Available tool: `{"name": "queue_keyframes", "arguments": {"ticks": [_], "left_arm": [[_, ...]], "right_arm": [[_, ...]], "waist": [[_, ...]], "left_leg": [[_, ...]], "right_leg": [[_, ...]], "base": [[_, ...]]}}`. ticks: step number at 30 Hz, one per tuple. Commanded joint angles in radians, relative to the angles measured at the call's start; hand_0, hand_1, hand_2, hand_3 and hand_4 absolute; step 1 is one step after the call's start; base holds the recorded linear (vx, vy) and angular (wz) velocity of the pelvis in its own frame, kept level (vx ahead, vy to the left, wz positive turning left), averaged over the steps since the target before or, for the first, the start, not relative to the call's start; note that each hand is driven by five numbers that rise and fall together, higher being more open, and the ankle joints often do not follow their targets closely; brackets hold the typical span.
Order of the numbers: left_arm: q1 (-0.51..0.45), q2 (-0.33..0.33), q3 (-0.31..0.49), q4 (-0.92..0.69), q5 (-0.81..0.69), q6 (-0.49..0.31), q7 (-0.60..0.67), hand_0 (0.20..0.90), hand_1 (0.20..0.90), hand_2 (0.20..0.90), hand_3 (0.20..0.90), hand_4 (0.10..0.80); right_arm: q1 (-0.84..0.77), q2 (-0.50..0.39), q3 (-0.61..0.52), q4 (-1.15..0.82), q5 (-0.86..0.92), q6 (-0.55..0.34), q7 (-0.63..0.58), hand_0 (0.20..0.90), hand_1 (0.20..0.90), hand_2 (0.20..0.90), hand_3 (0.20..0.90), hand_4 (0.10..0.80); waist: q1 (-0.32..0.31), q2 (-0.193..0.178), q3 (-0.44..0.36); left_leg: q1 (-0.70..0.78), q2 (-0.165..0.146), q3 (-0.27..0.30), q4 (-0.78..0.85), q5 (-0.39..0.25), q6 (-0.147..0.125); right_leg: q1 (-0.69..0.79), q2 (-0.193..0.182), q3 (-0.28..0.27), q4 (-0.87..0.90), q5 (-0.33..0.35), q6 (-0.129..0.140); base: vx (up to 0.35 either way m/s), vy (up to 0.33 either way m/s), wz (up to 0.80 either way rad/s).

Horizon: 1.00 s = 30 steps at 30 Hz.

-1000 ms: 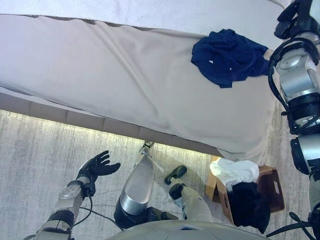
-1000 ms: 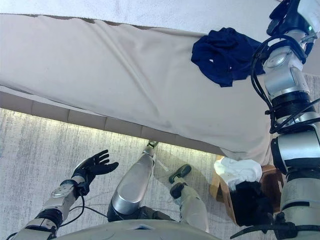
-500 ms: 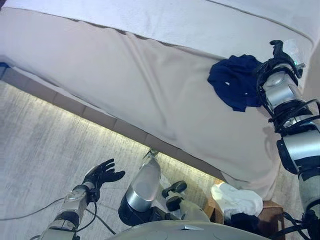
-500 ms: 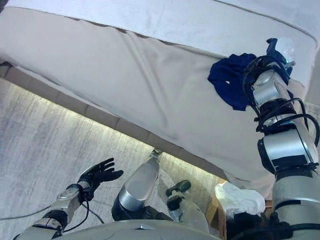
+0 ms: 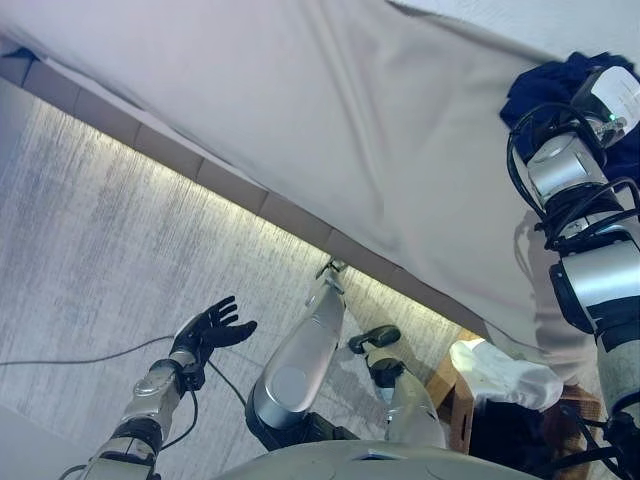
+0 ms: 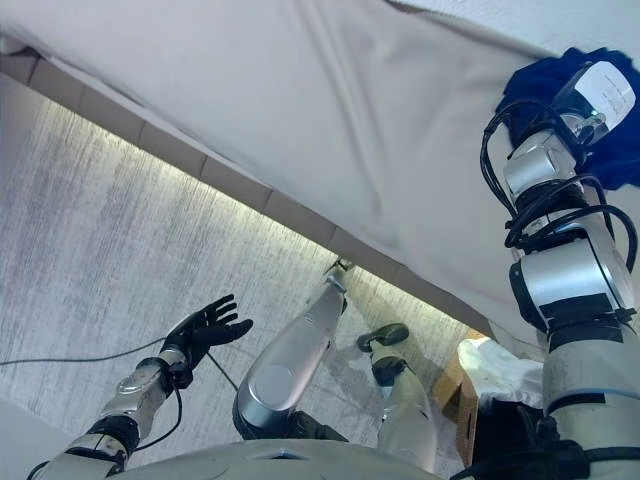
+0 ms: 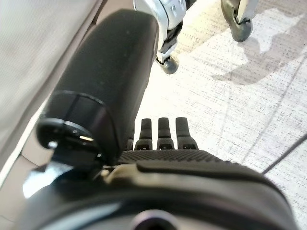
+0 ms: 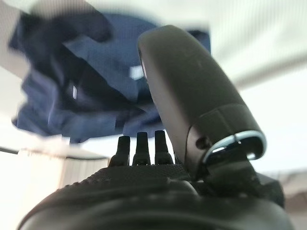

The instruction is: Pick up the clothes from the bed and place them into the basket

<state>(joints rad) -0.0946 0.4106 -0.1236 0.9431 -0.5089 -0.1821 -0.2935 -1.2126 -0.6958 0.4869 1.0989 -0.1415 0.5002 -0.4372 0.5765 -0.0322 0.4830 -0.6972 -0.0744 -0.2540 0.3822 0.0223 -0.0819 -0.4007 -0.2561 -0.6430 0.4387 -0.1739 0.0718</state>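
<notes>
Reaching over the bed [image 5: 330, 130], the right arm ends at the navy cloth [image 5: 545, 90] at the far right; the back of the right robot hand shows beyond the wrist there, its fingers hidden. Left robot hand [image 5: 212, 327] hangs over the floor [image 5: 90, 250] at near left, fingers spread wide, holding nothing. At near right, the basket [image 5: 455, 395] holds a white cloth [image 5: 505, 372] and a dark cloth [image 5: 510, 432].

Right eye view shows the same layout.

Left wrist view: straight fingers [image 7: 163, 132] above the floor.

Right wrist view: right robot hand [image 8: 144, 182] close before the navy cloth, fingers straight, thumb raised; contact cannot be told.
</notes>
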Motion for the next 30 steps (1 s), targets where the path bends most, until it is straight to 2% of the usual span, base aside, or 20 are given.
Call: {"name": "queue_keyframes", "arguments": {"ticks": [1,8,10,11,12,17,25,30], "left_arm": [[0.090,0.060,-0.030,-0.010,-0.066,-0.054,-0.044,0.900,0.900,0.900,0.900,0.800],[0.108,0.079,-0.035,-0.035,-0.143,-0.094,-0.108,0.900,0.900,0.900,0.900,0.800],[0.106,0.083,-0.026,-0.018,-0.147,-0.104,-0.125,0.900,0.900,0.900,0.900,0.800],[0.108,0.089,-0.024,-0.016,-0.152,-0.103,-0.132,0.900,0.900,0.900,0.900,0.800],[0.107,0.091,-0.022,-0.017,-0.154,-0.102,-0.133,0.900,0.900,0.900,0.900,0.800],[0.123,0.109,0.016,0.011,-0.160,-0.097,-0.143,0.900,0.900,0.900,0.900,0.800],[0.132,0.124,0.054,0.037,-0.150,-0.092,-0.126,0.900,0.900,0.900,0.900,0.800],[0.132,0.136,0.071,0.036,-0.103,-0.094,-0.106,0.900,0.900,0.900,0.900,0.800]], "right_arm": [[-0.107,-0.087,0.094,-0.051,-0.098,-0.006,-0.015,0.900,0.900,0.900,0.900,0.800],[-0.191,-0.096,0.167,-0.005,-0.141,0.036,-0.005,0.900,0.900,0.900,0.900,0.800],[-0.221,-0.097,0.189,0.027,-0.148,0.047,0.048,0.900,0.900,0.900,0.900,0.800],[-0.234,-0.100,0.209,0.051,-0.145,0.043,0.069,0.693,0.693,0.693,0.658,0.558],[-0.241,-0.104,0.217,0.065,-0.126,0.030,0.058,0.300,0.300,0.300,0.200,0.100],[-0.236,-0.121,0.209,0.070,-0.101,-0.053,0.015,0.300,0.300,0.300,0.200,0.100],[-0.233,-0.124,0.201,-0.001,-0.107,-0.094,0.025,0.300,0.300,0.300,0.200,0.100],[-0.231,-0.126,0.190,-0.033,-0.099,-0.108,0.060,0.300,0.300,0.300,0.200,0.100]], "waist": [[0.005,0.023,0.037],[0.006,0.048,0.037],[0.005,0.052,0.037],[0.007,0.055,0.037],[0.006,0.056,0.037],[0.003,0.049,0.037],[0.006,0.024,0.037],[0.019,-0.004,0.037]], "left_leg": [[-0.052,-0.013,0.059,0.003,-0.031,0.106],[-0.231,-0.025,0.057,0.118,-0.059,0.123],[-0.277,-0.031,0.059,0.158,-0.072,0.127],[-0.302,-0.035,0.059,0.173,-0.073,0.129],[-0.317,-0.037,0.061,0.185,-0.074,0.129],[-0.313,-0.037,0.059,0.203,-0.075,0.121],[-0.147,0.001,0.039,0.094,-0.036,0.083],[-0.030,0.017,0.031,0.015,-0.021,0.073]], "right_leg": [[-0.014,0.008,-0.029,0.166,-0.013,-0.012],[-0.223,-0.046,-0.033,0.339,-0.053,0.003],[-0.265,-0.057,-0.029,0.375,-0.063,0.001],[-0.284,-0.056,-0.029,0.393,-0.072,-0.001],[-0.295,-0.057,-0.029,0.406,-0.076,-0.002],[-0.280,-0.036,-0.010,0.407,-0.077,-0.001],[-0.086,0.036,0.041,0.268,-0.064,-0.006],[0.037,0.042,0.050,0.176,-0.024,0.001]], "base": [[-0.025,0.070,0.08],[-0.030,0.032,0.07],[-0.050,0.005,-0.01],[-0.043,-0.006,-0.06],[-0.041,-0.022,-0.07],[-0.011,-0.047,0.01],[-0.004,-0.063,-0.13],[0.025,-0.098,-0.49]]}}
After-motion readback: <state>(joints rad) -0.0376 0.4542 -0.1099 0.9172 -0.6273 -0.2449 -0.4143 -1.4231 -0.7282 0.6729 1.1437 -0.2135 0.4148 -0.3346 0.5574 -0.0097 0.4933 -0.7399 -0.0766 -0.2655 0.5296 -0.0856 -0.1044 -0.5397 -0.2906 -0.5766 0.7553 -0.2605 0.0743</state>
